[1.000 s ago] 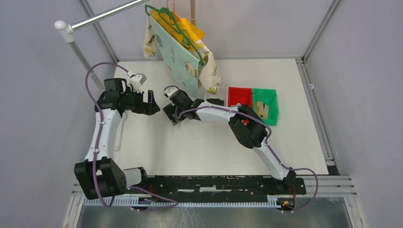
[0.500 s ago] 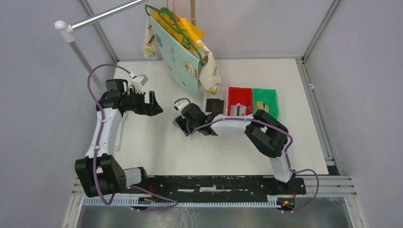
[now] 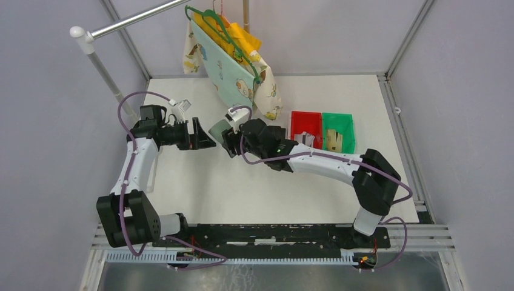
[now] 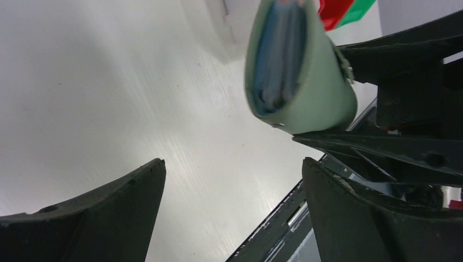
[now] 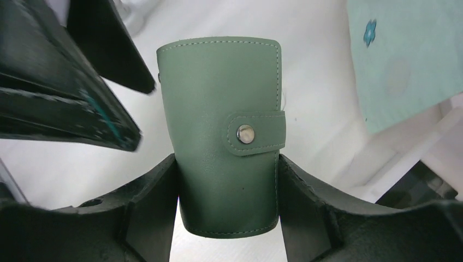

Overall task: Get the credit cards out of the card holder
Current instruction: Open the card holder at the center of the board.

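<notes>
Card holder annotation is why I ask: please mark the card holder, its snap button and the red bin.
card holder (image 5: 218, 98): right wrist view, green front face above the tab.
snap button (image 5: 245, 133): right wrist view, centre of the metal stud.
red bin (image 3: 306, 115): top external view, its far wall.

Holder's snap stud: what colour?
Silver snap on the green holder; right wrist view.
</notes>
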Action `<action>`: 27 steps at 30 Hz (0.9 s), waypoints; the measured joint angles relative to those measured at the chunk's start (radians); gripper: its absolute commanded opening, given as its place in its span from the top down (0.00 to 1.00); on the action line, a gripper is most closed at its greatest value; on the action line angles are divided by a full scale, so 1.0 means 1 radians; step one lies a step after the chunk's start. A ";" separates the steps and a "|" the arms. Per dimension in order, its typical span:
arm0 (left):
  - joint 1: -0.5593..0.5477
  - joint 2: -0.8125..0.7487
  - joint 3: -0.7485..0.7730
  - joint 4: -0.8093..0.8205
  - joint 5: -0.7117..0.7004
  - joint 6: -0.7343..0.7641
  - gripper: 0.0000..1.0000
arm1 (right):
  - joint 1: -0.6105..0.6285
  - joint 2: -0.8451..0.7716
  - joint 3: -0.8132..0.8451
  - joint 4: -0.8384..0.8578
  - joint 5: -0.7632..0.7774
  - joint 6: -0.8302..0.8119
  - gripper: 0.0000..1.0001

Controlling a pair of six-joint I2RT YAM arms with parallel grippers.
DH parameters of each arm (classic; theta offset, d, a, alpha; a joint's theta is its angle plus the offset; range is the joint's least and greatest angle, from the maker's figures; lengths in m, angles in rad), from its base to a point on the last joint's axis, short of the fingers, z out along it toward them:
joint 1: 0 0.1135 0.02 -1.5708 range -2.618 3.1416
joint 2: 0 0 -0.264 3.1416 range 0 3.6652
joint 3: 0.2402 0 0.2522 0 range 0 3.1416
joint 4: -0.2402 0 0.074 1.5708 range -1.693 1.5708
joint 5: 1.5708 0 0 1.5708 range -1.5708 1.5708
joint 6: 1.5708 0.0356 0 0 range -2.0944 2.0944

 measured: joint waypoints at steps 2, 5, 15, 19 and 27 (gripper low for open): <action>-0.001 0.000 0.000 0.000 0.021 -0.020 0.00 | 0.004 -0.031 0.000 0.028 0.000 0.006 0.40; -0.001 0.000 0.004 0.000 0.064 -0.061 0.00 | 0.021 -0.045 0.014 0.040 0.001 0.010 0.40; -0.003 -0.056 0.058 0.002 0.202 -0.125 0.35 | 0.074 -0.045 0.021 0.036 0.009 0.007 0.39; 0.004 -0.069 0.064 0.014 0.199 -0.120 0.69 | 0.089 -0.045 0.032 0.034 0.013 0.007 0.28; 0.001 -0.066 0.096 -0.052 0.217 -0.089 0.93 | 0.056 -0.064 0.035 0.016 -0.090 0.032 0.05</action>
